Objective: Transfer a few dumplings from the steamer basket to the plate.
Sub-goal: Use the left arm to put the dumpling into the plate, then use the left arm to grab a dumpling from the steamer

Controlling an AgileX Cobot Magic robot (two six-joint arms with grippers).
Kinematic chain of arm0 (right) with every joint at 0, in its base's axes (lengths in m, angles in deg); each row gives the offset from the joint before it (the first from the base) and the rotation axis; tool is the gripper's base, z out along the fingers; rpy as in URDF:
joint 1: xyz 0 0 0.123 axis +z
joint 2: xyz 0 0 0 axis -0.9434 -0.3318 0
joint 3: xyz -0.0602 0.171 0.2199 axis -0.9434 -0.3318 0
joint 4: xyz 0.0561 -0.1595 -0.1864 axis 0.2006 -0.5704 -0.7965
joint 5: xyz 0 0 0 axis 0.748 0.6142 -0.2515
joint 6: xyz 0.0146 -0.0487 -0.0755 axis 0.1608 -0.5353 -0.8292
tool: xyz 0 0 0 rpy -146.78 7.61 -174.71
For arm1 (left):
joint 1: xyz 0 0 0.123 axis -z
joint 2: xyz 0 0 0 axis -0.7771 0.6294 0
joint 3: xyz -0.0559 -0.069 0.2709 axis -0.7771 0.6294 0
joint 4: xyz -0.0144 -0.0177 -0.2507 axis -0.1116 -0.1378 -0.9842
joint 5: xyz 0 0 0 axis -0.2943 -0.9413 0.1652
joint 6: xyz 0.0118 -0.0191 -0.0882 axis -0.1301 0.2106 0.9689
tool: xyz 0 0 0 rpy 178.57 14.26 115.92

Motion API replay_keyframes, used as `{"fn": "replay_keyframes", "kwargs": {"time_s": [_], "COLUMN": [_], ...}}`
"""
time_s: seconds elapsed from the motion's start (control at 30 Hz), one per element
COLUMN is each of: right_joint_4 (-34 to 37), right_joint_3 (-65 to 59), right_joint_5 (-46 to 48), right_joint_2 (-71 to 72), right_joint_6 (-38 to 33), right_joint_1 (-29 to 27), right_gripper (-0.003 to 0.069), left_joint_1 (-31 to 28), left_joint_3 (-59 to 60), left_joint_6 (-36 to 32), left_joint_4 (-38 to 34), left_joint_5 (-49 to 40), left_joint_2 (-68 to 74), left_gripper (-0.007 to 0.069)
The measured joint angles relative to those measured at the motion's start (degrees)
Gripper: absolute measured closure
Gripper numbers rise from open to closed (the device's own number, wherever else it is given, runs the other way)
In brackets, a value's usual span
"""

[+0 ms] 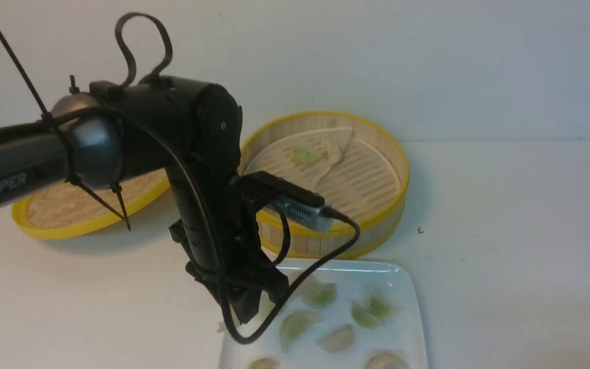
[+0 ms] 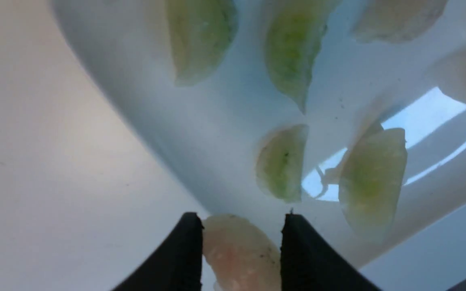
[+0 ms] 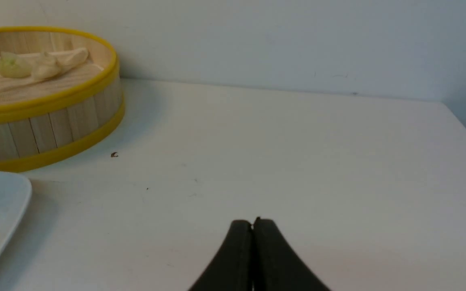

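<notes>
- my left gripper [image 2: 242,220] is pinching a pinkish dumpling [image 2: 241,254], long axis seemingly running along my fingers [image 2: 180,258], over the plate [image 2: 144,105] edge
- right gripper [image 3: 253,223] closed, empty

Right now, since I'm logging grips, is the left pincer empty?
No, the left pincer is closed on a pinkish-white dumpling.

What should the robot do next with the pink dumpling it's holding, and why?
Probably slide the left hand a little further over the plate. The pink dumpling it pinches hangs right at the rim, so letting go here might drop it on the table; bare plate lies just inside.
</notes>
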Motion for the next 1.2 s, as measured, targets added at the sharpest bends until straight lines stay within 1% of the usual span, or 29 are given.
{"fn": "replay_keyframes", "kwargs": {"time_s": [0.13, 0.3, 0.6, 0.73, 0.83, 0.9, 0.97, 1.03, 1.07, 1.1, 1.13, 1.17, 1.2], "right_joint_4": [0.0, 0.0, 0.0, 0.0, 0.0, 0.0, 0.0, 0.0, 0.0, 0.0, 0.0, 0.0, 0.0], "right_joint_3": [0.0, 0.0, 0.0, 0.0, 0.0, 0.0, 0.0, 0.0, 0.0, 0.0, 0.0, 0.0, 0.0], "right_joint_5": [0.0, 0.0, 0.0, 0.0, 0.0, 0.0, 0.0, 0.0, 0.0, 0.0, 0.0, 0.0, 0.0], "right_joint_2": [0.0, 0.0, 0.0, 0.0, 0.0, 0.0, 0.0, 0.0, 0.0, 0.0, 0.0, 0.0, 0.0], "right_joint_6": [0.0, 0.0, 0.0, 0.0, 0.0, 0.0, 0.0, 0.0, 0.0, 0.0, 0.0, 0.0, 0.0], "right_joint_1": [0.0, 0.0, 0.0, 0.0, 0.0, 0.0, 0.0, 0.0, 0.0, 0.0, 0.0, 0.0, 0.0], "right_gripper": [0.0673, 0.0673, 0.0673, 0.0673, 0.0673, 0.0673, 0.0673, 0.0673, 0.0673, 0.0673, 0.0673, 0.0673, 0.0673], "left_joint_1": [1.2, 1.4, 1.4, 1.4, 1.4, 1.4, 1.4, 1.4, 1.4, 1.4, 1.3, 1.1, 0.8], "left_joint_3": [1.0, 1.2, 1.2, 1.2, 1.2, 0.6, -1.8, -4.9, -7.6, -8.1, -12.1, -14.3, -16.4], "left_joint_6": [-0.1, 0.0, 0.0, 0.0, 0.0, 0.0, 0.0, 0.1, 0.1, 0.1, 0.1, 0.2, 0.2], "left_joint_4": [-0.4, -0.9, -1.4, -1.4, -1.5, -1.3, -0.1, 1.7, 2.9, 3.1, 4.5, 4.8, 4.9], "left_joint_5": [2.2, 4.4, 4.8, 5.8, 5.8, 5.8, 5.5, 5.2, 5.2, 5.2, 5.1, 5.1, 5.1], "left_joint_2": [0.0, 0.5, 4.7, 5.0, 5.0, 5.0, 5.0, 5.0, 5.0, 5.0, 5.0, 5.1, 5.3], "left_gripper": [0.0397, 0.0397, 0.0393, 0.0297, 0.0178, 0.0127, 0.0106, 0.0124, 0.016, 0.016, 0.0235, 0.0286, 0.0358]}}
